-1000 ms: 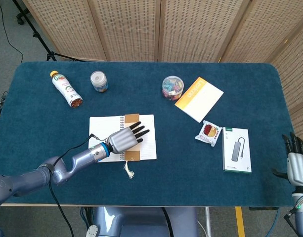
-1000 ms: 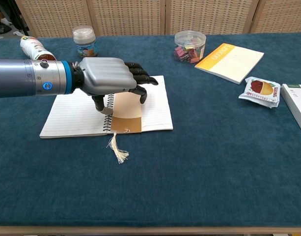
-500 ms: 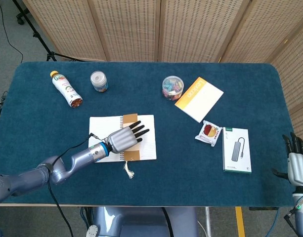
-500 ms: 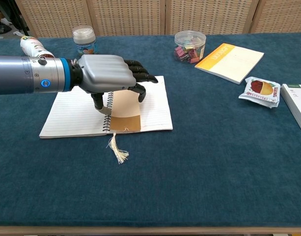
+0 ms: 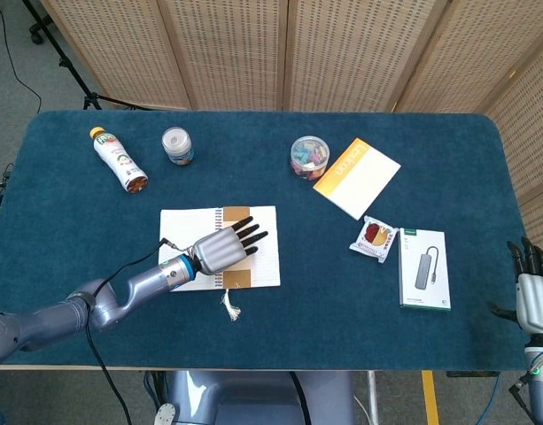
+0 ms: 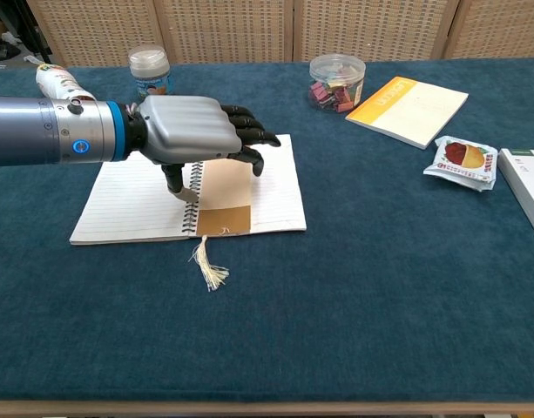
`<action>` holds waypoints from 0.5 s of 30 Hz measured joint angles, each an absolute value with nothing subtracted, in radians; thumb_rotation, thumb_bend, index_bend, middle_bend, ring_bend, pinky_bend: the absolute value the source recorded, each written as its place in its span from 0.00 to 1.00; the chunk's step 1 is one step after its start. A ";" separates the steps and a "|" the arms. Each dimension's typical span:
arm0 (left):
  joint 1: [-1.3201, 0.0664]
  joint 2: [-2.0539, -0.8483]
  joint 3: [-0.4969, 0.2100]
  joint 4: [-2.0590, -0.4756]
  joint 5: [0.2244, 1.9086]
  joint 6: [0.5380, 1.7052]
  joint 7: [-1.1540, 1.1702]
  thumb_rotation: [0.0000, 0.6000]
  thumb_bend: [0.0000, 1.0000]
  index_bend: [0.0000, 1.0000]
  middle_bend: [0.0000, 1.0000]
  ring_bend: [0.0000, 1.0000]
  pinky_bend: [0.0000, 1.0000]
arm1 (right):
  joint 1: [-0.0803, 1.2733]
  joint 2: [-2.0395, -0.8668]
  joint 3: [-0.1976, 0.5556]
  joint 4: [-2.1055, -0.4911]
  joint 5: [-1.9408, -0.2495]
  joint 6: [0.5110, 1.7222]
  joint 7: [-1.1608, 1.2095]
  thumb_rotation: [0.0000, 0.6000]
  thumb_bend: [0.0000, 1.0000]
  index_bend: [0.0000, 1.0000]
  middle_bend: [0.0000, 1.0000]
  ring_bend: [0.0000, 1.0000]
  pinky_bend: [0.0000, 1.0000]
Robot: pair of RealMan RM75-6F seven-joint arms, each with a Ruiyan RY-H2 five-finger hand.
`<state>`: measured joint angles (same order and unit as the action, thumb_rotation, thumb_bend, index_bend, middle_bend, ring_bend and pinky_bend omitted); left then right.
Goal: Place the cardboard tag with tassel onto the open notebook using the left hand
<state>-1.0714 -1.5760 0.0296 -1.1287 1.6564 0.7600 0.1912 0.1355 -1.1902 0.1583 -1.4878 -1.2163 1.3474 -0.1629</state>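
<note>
The tag (image 6: 225, 197) lies flat along the spine of the open notebook (image 6: 127, 205), its long axis running from the near edge toward the far edge of the table (image 6: 354, 296). Its tassel (image 6: 209, 266) hangs off the notebook's near edge onto the blue cloth, pointing back at the robot (slightly fanned at the end).

The left hand (image 6: 192, 132) hovers above the far half of the tag, palm down, with the dark fingers (image 6: 251, 137) extended and loosely spread and the thumb dropping toward the spiral binding. It holds nothing; whether the thumb tip touches the page cannot be told. The right hand (image 5: 534, 288) sits at the table's right edge, fingers level and apart, holding nothing.

The tag is a brown cardboard strip, darker at the near end, paler beyond, with a cream tassel.

Farther off are a bottle (image 5: 119, 160), a small jar (image 5: 177, 146), a clear tub (image 5: 309, 155) and an orange-edged booklet (image 5: 356, 176).
</note>
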 measured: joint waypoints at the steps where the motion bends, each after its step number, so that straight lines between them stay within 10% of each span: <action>1: -1.071 -1.576 0.030 -1.129 1.657 0.761 0.192 1.00 0.19 0.25 0.00 0.00 0.00 | 0.135 -1.190 0.158 -1.488 -1.216 1.347 -0.163 1.00 0.00 0.03 0.00 0.00 0.00; 15: -1.033 -1.485 0.005 -1.252 1.650 0.882 0.171 1.00 0.09 0.12 0.00 0.00 0.00 | 0.134 -1.184 0.152 -1.497 -1.231 1.349 -0.154 1.00 0.00 0.03 0.00 0.00 0.00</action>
<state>-1.0332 -1.4852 0.0048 -1.2516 1.6499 0.8817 0.1706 0.1339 -1.1844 0.1521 -1.4966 -1.2314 1.3493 -0.1541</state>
